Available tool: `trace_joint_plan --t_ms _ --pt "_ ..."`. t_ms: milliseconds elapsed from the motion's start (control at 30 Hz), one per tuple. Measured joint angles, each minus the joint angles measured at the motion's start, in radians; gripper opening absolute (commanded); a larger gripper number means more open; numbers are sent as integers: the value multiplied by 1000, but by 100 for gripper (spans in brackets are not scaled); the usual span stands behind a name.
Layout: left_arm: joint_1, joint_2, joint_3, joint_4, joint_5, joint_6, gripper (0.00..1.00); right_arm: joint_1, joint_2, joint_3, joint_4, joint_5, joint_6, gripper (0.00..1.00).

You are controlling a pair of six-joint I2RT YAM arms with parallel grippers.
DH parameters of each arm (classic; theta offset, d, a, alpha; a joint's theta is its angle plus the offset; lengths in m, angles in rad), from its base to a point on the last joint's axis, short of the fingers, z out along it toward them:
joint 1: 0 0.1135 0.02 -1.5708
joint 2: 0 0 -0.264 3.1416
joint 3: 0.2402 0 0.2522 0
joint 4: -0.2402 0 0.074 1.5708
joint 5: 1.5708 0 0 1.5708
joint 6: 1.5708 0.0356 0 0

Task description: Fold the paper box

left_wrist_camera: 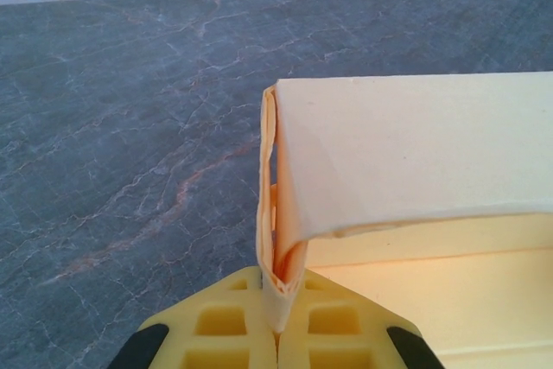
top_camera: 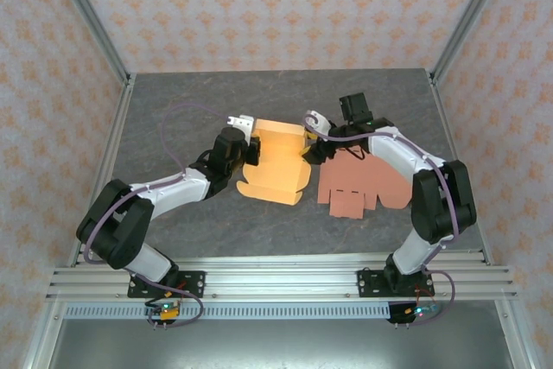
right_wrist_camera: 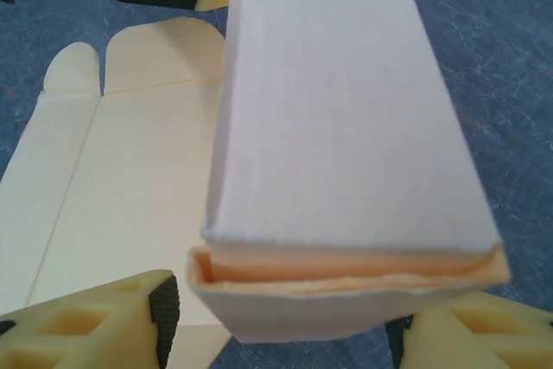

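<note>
The paper box [top_camera: 278,174] is pale orange card lying partly folded in the middle of the table, its base panel flat. My left gripper [top_camera: 251,149] is shut on the box's upright left wall, with the doubled card [left_wrist_camera: 278,239] pinched between the yellow fingers [left_wrist_camera: 225,326]. My right gripper [top_camera: 308,151] stands at the box's right side. In the right wrist view the folded-over side wall [right_wrist_camera: 337,110] lies between its spread fingers [right_wrist_camera: 112,317], and a small gap shows beside the left pad. The flat base panel [right_wrist_camera: 130,170] stretches away to the left.
A second, brownish-pink flat box blank [top_camera: 363,186] lies on the dark grey table [top_camera: 173,110] just right of the paper box, under my right arm. Metal frame posts and patterned walls close in the table's back and sides.
</note>
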Motion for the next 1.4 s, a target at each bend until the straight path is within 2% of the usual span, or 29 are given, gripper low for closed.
trace_joint_plan --t_ms 33,233,367,500,533,633,767,1000,1267,1333,1400 --pt "0 0 0 5 2 -1 0 1 4 4 -1 3 7 57" --pt "2 0 0 14 11 -9 0 2 25 57 -8 13 40 28" --pt "6 5 0 17 9 -29 0 19 26 51 37 60 127 27" --pt "22 16 0 14 2 -55 0 60 21 -22 164 127 240 28" --pt "23 21 0 14 -2 -62 0 70 13 -56 214 149 274 30" --pt "23 38 0 12 -3 -72 0 84 -20 -142 320 171 351 47" --pt "20 40 0 19 6 -79 0 82 -44 -169 357 149 356 54" --pt "19 40 0 29 18 -87 0 78 -50 -97 224 80 218 54" --pt "19 40 -6 40 18 -87 0 66 -37 -13 166 50 216 54" --pt "19 40 -7 41 18 -87 0 66 -22 10 165 47 227 52" --pt "19 40 -7 41 18 -87 0 68 -12 18 165 48 241 46"
